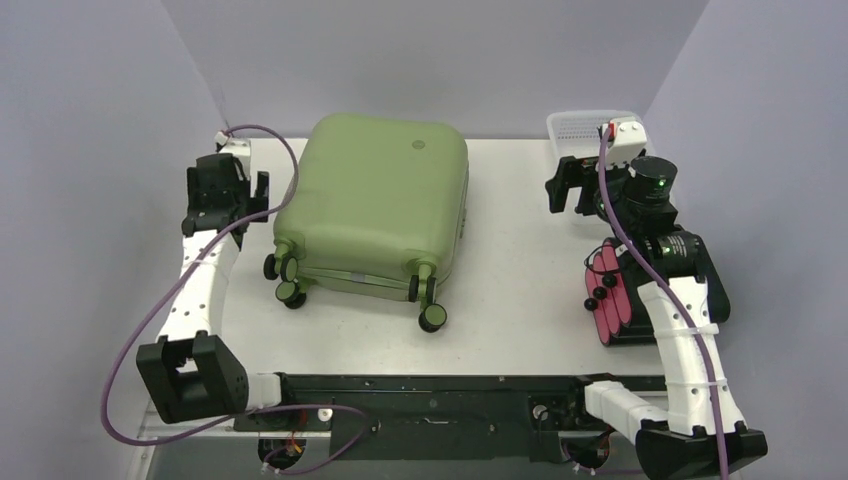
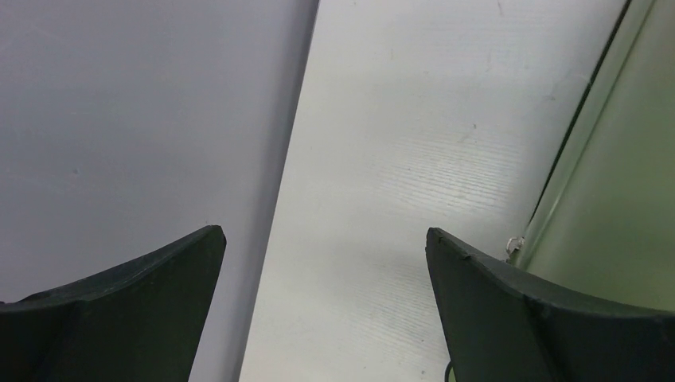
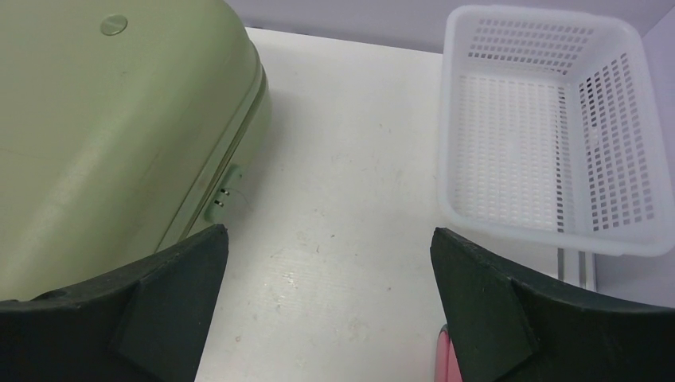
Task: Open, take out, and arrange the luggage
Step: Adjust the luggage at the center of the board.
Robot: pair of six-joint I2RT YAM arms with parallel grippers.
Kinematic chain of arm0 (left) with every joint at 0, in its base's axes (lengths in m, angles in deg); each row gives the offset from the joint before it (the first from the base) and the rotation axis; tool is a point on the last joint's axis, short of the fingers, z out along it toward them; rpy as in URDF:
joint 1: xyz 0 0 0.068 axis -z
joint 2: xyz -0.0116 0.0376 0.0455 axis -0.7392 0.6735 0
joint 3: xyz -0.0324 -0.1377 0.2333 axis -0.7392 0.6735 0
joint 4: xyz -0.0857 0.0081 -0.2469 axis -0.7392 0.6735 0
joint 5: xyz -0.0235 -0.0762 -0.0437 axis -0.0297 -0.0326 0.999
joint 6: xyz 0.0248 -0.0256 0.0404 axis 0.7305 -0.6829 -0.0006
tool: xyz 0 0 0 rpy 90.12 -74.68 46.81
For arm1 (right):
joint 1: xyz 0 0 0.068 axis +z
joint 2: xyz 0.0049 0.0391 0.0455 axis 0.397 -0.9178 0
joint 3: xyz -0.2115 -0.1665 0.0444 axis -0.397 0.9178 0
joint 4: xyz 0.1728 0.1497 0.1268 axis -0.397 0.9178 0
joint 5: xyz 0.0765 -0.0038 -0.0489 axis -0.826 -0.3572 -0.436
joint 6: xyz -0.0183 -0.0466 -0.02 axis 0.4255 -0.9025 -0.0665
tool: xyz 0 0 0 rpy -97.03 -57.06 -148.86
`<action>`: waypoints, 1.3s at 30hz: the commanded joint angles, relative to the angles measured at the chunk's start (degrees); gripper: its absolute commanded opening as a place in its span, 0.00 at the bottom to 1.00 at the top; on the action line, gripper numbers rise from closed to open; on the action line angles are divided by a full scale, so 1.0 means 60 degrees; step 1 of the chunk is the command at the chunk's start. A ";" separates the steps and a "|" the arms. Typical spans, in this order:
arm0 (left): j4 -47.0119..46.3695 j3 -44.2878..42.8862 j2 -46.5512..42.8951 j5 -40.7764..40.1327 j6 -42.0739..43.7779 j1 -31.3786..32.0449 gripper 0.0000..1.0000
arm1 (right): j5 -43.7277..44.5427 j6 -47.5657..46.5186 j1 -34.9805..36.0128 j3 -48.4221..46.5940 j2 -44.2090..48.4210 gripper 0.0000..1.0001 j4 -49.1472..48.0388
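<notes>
The luggage (image 1: 375, 205), a light olive-green hard-shell suitcase, lies flat and closed in the middle of the table, its black wheels (image 1: 285, 278) toward the near edge. My left gripper (image 1: 228, 188) hovers just left of it, open, with only bare table between the fingers (image 2: 326, 239). The suitcase's side (image 2: 629, 199) shows at the right of the left wrist view. My right gripper (image 1: 572, 188) is open to the right of the luggage, over bare table (image 3: 329, 239). The shell (image 3: 103, 135) and its zip seam fill the left of that view.
A white mesh basket (image 1: 590, 128) stands empty at the back right, also at the right of the right wrist view (image 3: 549, 127). A small black case with a pink-red side (image 1: 625, 295) lies under the right arm. Grey walls close in on three sides.
</notes>
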State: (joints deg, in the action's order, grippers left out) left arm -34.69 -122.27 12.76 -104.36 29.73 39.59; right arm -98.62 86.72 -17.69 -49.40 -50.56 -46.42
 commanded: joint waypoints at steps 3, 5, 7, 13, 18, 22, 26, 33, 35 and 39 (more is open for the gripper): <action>-0.1317 0.0464 0.0870 -0.2249 0.0745 0.0770 0.96 | 0.0176 -0.0186 0.0032 0.0238 0.0347 0.95 -0.0465; -0.1383 0.0560 0.1112 -0.2455 0.0820 0.0924 0.96 | 0.0149 -0.0180 0.0032 0.0281 0.0388 0.95 -0.0470; -0.1311 0.0538 0.1391 -0.2440 0.0725 0.0980 0.96 | 0.0041 -0.0189 0.0032 0.0331 0.0410 0.95 -0.0476; -0.0995 0.0513 0.1994 -0.2023 0.0438 0.1189 0.96 | -0.0197 -0.0174 0.0032 0.0424 0.0348 0.95 -0.0502; -0.0852 0.0956 0.1594 -0.0923 0.0495 0.1829 0.96 | -0.0207 -0.0196 0.0032 0.0441 0.0262 0.95 -0.0466; -0.0650 0.1235 0.1000 -0.0195 0.0664 0.2438 0.96 | -0.0235 -0.0135 0.0032 0.0405 0.0109 0.95 -0.0465; -0.0258 0.1352 0.0563 0.0282 0.0728 0.3150 0.96 | -0.0105 0.0097 0.0155 0.0266 -0.0320 0.95 -0.0425; 0.0237 0.1484 0.0105 0.0539 0.0562 0.4412 0.96 | 0.1077 0.0657 0.0525 -0.0457 -0.1577 0.95 -0.0237; 0.0355 0.1528 0.0007 0.0888 0.0561 0.4723 0.96 | 0.1154 0.0773 0.0538 -0.0704 -0.2027 0.95 -0.0108; 0.0365 0.1756 -0.0134 0.1280 0.0809 0.5445 0.96 | 0.1025 0.0860 0.0559 -0.0937 -0.2650 0.95 0.0037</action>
State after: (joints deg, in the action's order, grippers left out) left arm -36.17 -114.03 11.65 -107.51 34.17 66.10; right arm -94.17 90.11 -14.68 -51.98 -64.70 -46.62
